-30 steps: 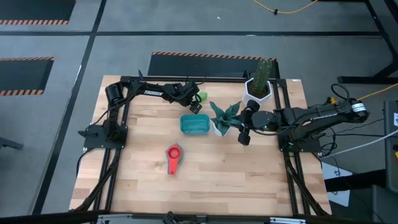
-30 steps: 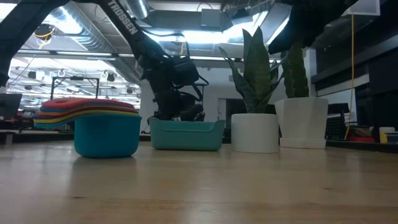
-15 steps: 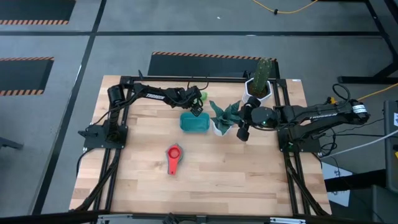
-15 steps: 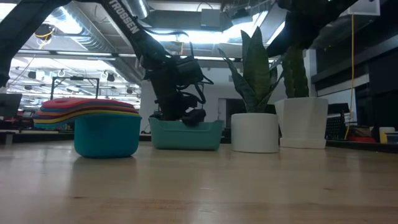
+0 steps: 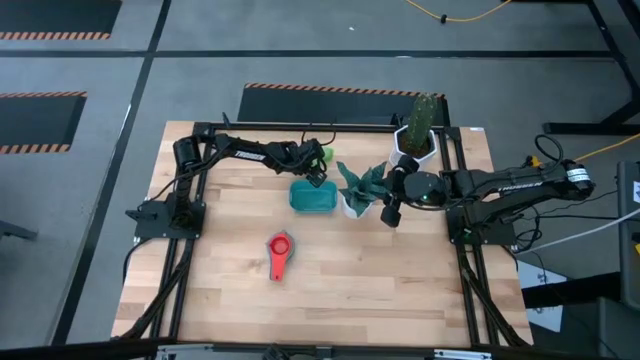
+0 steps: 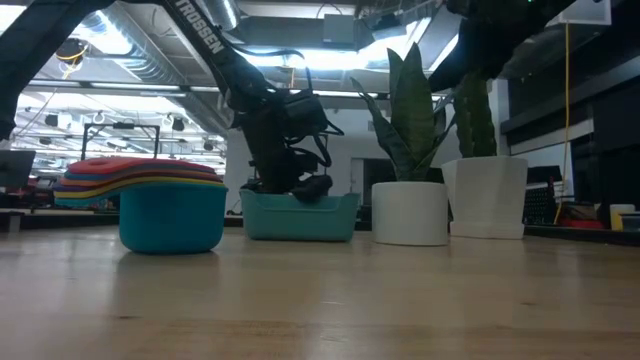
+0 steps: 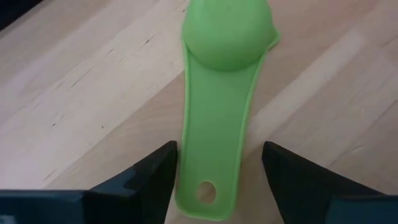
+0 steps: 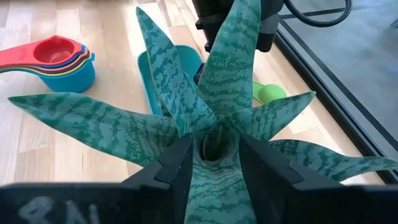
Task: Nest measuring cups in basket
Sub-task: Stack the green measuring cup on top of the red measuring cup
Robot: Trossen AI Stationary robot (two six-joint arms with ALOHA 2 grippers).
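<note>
While the camera looks straight down: the left gripper (image 5: 316, 176) sits at the far edge of the teal basket (image 5: 313, 201), with the green measuring cup (image 5: 325, 154) on the wood just beyond it
Nested stack: red on top (image 5: 279, 256), well apart from the basket, toward the near side of the table (image 5: 420, 290)
Right gripper (image 5: 390, 217): beside the striped-leaf plant (image 5: 358, 186), which stands just right of the basket; cactus pot (image 5: 414, 146) behind it

Low view, stack: cups (image 6: 150, 172) nested in the blue bottom cup, red uppermost, left of the basket (image 6: 298, 217)
Low view, left arm: its gripper (image 6: 290, 183) hangs at the basket's rim; finger state cannot be told here
Low view, pots: white plant pot (image 6: 410, 212) and a second white pot (image 6: 488, 197) to the right

Left wrist, fingers (image 7: 149, 177): spread apart, either side of the green cup's handle (image 7: 217, 149), not touching it; the cup lies bowl-down on the wood

Right wrist, fingers (image 8: 168, 171): parted, straddling the plant (image 8: 211, 124)
Right wrist, beyond: basket (image 8: 155, 74), stack (image 8: 59, 59), green cup (image 8: 270, 93)
</note>
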